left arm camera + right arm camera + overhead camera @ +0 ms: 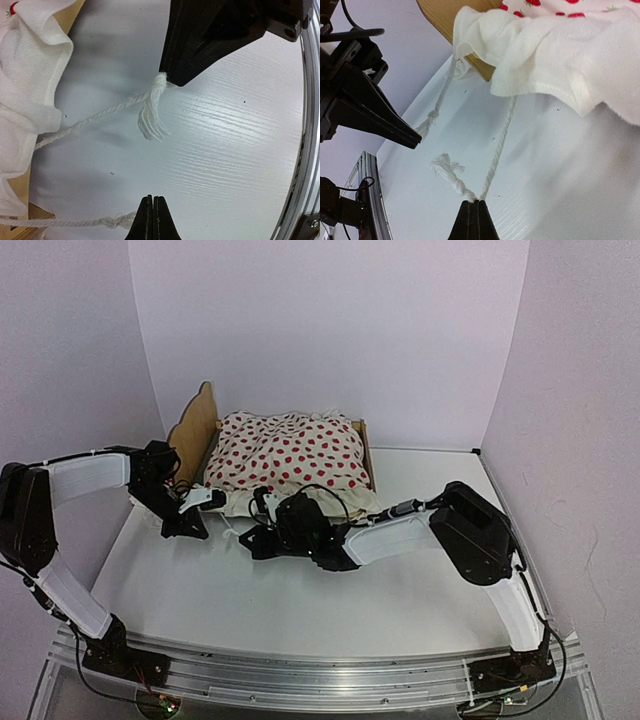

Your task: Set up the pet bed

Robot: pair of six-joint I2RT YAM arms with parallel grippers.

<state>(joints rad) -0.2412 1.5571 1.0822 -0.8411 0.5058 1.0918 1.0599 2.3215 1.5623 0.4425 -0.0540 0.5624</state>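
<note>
At the back of the white table (300, 600), top external view: the pet bed (197, 425) stood against the rear wall, left of centre, with its wavy headboard on the left. A red-dotted blanket (290, 450) was heaped over it and hid the base. Both arms reached in low along the bed's near edge, with the left gripper (192, 527) at the near left corner and the right gripper (247, 543) just to its right, close but apart. The cords were too thin to follow from this view.

Left wrist view: the left gripper (152, 212) had its fingers pressed together on a knotted cord (75, 221), the knot sitting just outside the tips. The cord ran left under the blanket's white ruffle (30, 75). Opposite it, the right gripper (170, 79) pinched a tasselled cord (100, 116) at its knot, the frayed end hanging free above the table. A strip of bed plywood (74, 11) showed beside the ruffle.

Right wrist view: the right gripper (477, 212) had its fingers closed flat on the tasselled cord (497, 150), with the tassel hanging to the left of the tips. The left gripper (415, 141) came in from the left, its tips nipped on the knotted cord (440, 100). Both cords led up under the ruffle (545, 65) at the plywood corner (445, 15).
</note>
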